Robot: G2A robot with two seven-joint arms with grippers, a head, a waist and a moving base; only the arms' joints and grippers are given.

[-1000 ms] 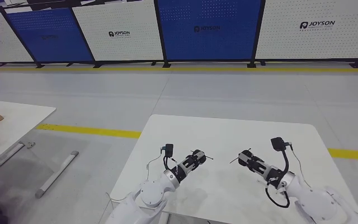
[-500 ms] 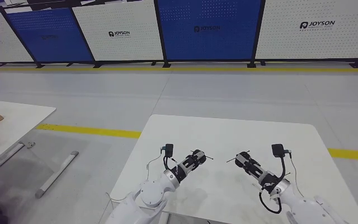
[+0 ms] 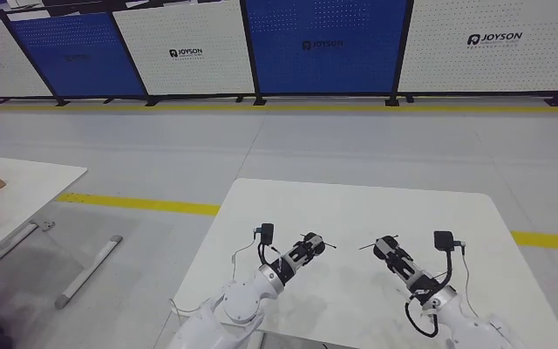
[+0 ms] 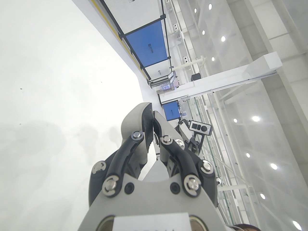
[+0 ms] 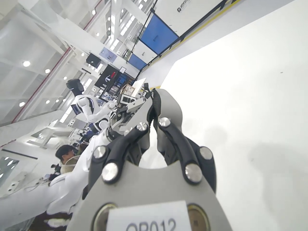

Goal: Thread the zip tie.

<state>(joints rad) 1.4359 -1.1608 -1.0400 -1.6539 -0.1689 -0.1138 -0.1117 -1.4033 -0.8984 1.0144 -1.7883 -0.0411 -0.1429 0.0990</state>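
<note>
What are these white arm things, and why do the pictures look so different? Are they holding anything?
It is a robot with two arms. The top picture looks down from a camera above the arms onto the white table. The other two come from a camera on each wrist, so each shows its own pincer up close. The left gripper and the right gripper are both pinched shut. In the top view a thin black strip sticks out of each: the left strip and the right strip. They are probably zip tie ends, but too thin to be sure.
</note>
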